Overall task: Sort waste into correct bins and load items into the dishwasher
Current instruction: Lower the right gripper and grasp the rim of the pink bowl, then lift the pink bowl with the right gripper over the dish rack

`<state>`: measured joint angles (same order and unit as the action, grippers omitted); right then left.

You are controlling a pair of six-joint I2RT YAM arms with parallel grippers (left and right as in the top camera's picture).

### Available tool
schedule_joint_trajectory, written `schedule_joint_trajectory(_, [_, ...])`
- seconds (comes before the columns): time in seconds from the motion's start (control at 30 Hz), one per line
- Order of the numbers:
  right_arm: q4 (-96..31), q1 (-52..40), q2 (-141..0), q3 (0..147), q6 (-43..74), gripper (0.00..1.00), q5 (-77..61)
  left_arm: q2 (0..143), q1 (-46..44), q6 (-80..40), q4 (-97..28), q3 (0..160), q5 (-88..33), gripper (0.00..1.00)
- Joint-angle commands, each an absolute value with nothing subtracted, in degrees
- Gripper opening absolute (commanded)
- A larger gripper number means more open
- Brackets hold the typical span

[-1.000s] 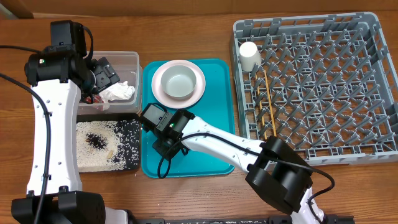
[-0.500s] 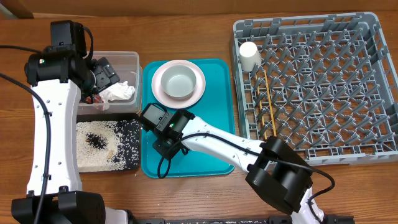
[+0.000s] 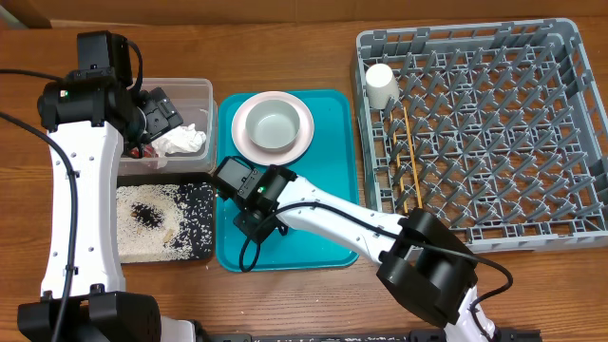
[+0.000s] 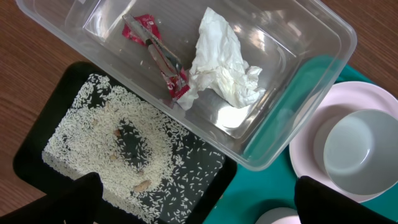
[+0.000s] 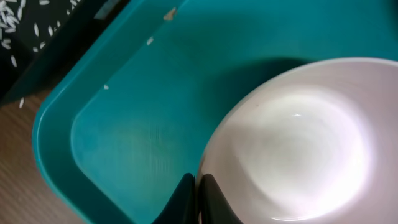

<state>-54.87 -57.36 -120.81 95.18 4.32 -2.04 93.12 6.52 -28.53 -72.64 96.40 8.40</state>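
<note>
Wooden tabletop, teal serving tray (image 3: 332, 161) at centre. Right gripper (image 5: 198, 186) clenched on the rim of a small white bowl (image 5: 292, 143) in that tray, wrist nudged slightly toward black tray (image 4: 28, 158) since a second ago, all else unmoved. Left gripper (image 4: 198, 186) spread wide above clear tub (image 4: 336, 43) holding napkin (image 4: 224, 62) and red snack wrapper (image 4: 158, 53) — print unreadable. Cup (image 3: 382, 85), chopsticks (image 3: 410, 157) in grey dish rack (image 3: 570, 123).

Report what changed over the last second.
The right gripper finished closing, pinching the rim of the small bowl on the teal tray; its wrist barely shifted. Unchanged: the left gripper open above the clear tub, and the plate, cup and chopsticks.
</note>
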Motion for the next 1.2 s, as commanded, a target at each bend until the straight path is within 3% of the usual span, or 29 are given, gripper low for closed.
schedule_joint_trajectory(0.0, [-56.97, -56.73, -118.89, 99.83, 4.78, 0.04, -2.59, 93.45, 6.72, -28.1, -72.6, 97.23, 8.78, 1.0])
schedule_joint_trajectory(0.37, [-59.37, -46.76, -106.02, 102.1, 4.93, 0.04, -6.35, 93.45, 6.72, -28.1, -72.6, 97.23, 8.78, 1.0])
schedule_joint_trajectory(0.5, [-57.87, -38.09, -102.15, 102.1, 2.66, 0.04, -18.15, 93.45, 6.72, -28.1, -72.6, 97.23, 8.78, 1.0])
schedule_joint_trajectory(0.8, [-56.73, -13.15, -102.19, 101.95, -8.25, 0.04, -60.82, 93.45, 6.72, -28.1, -72.6, 97.23, 8.75, 1.0])
schedule_joint_trajectory(1.17, [-54.48, 5.15, -102.94, 91.81, -22.22, 0.04, -85.82, 93.45, 6.72, -28.1, -72.6, 97.23, 8.78, 1.0])
